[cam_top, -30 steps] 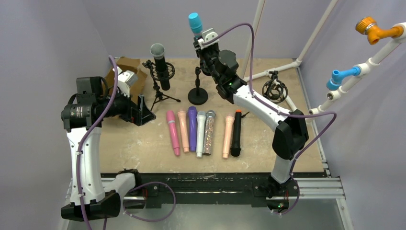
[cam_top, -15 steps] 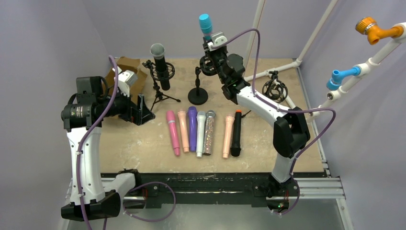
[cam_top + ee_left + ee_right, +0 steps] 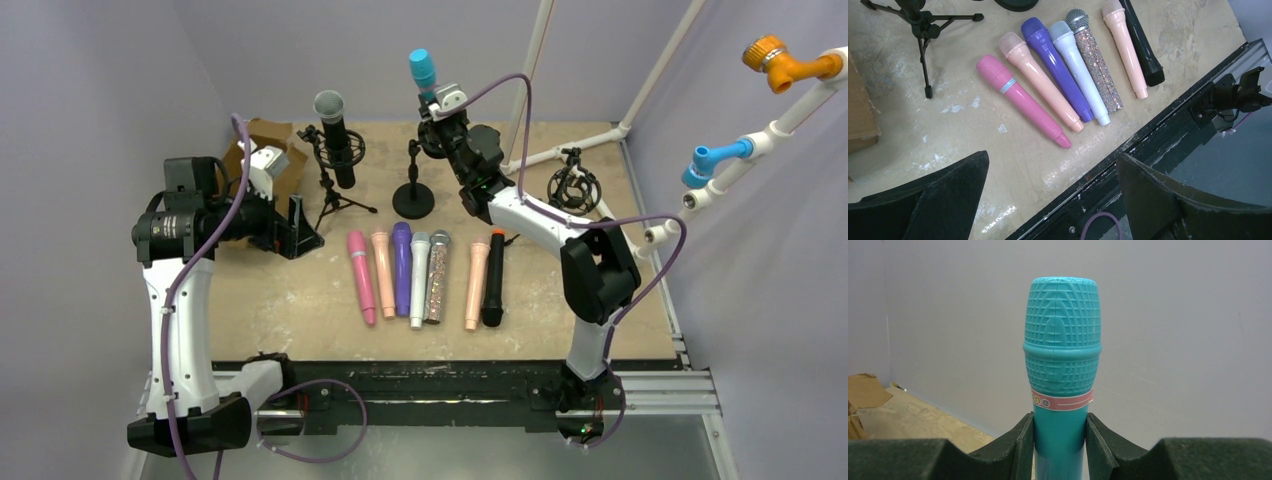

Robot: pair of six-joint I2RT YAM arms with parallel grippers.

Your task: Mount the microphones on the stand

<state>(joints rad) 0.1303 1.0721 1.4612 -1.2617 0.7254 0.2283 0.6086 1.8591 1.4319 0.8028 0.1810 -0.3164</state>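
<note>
Placement is the step in hand, I judge. The right gripper [image 3: 1060, 432] clamps the smooth shaft of a teal microphone [image 3: 1062, 340] of hard moulded plastic with a gridded, rounded head, held upright over the round-based stand [image 3: 413, 195] at the back of the tabletop [image 3: 300, 300]. Next it needs lowering, aligned with the stand's clip. The left gripper [image 3: 1053, 185] hangs spread and empty, with glossy and glittered microphones [image 3: 425, 275] lying in a row nearby.

even, bright lighting, soft shadows, sharp focus
</note>
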